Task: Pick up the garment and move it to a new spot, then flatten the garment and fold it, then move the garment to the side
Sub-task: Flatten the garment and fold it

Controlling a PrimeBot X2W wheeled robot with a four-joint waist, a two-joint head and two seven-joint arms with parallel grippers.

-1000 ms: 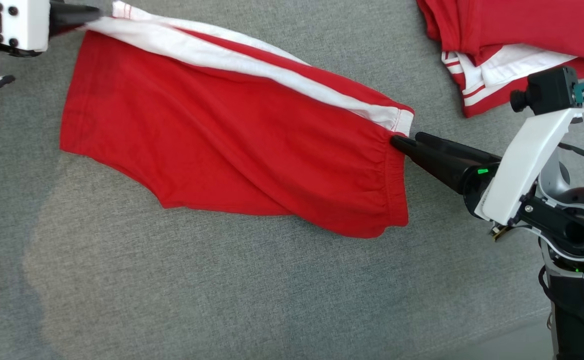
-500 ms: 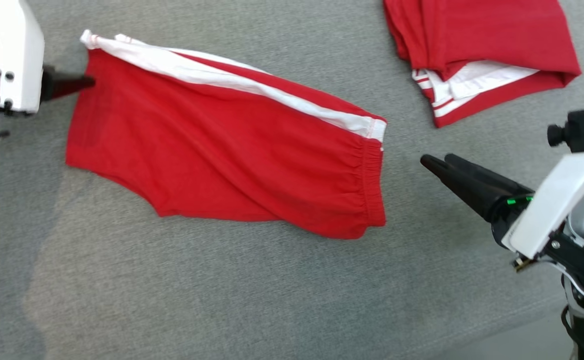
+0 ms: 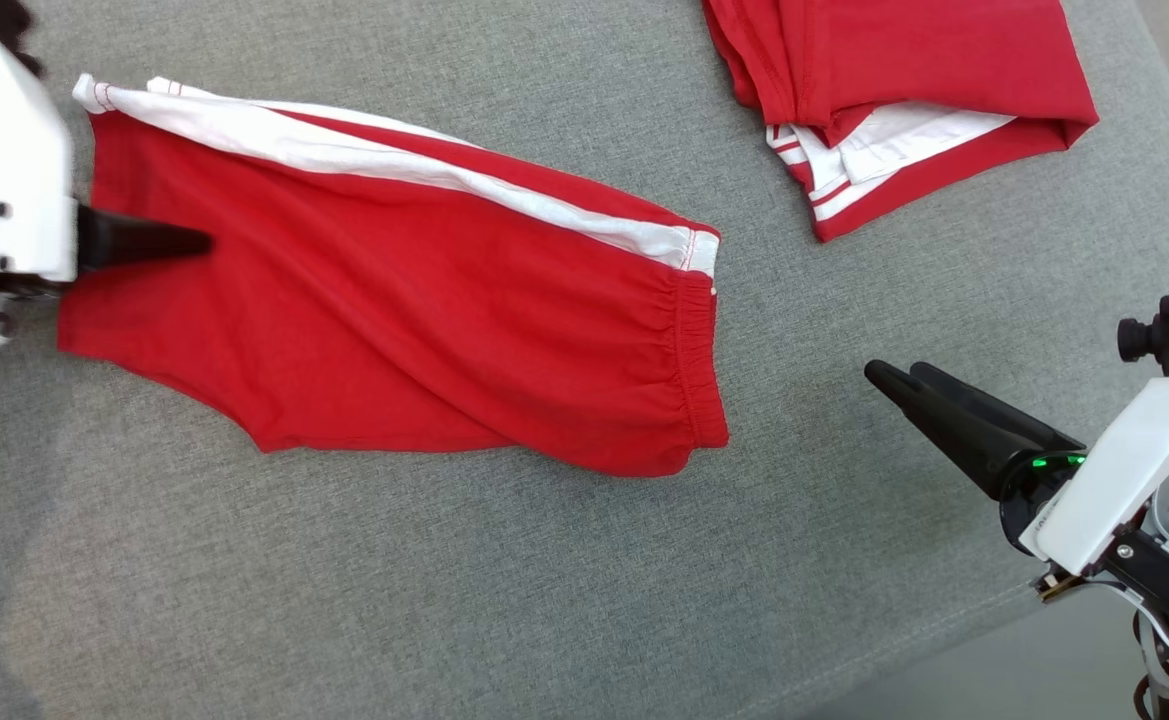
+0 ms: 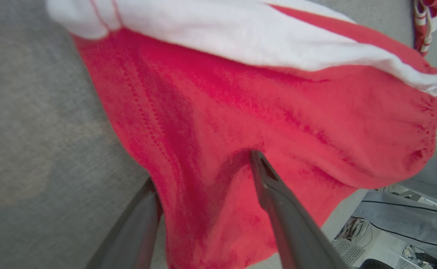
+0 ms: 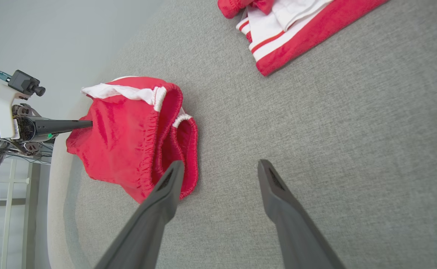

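Head view, grey fabric surface, red shorts on it, both jaws spread.

Left end effector jaws spread, pointing right, right end effector jaws spread, apparently empty

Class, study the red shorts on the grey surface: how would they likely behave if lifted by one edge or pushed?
The red shorts would probably droop limply: they lie flat with soft creases. Likely light, since the cloth looks thin. Pushed, they would probably bunch, like the gathered waistband.
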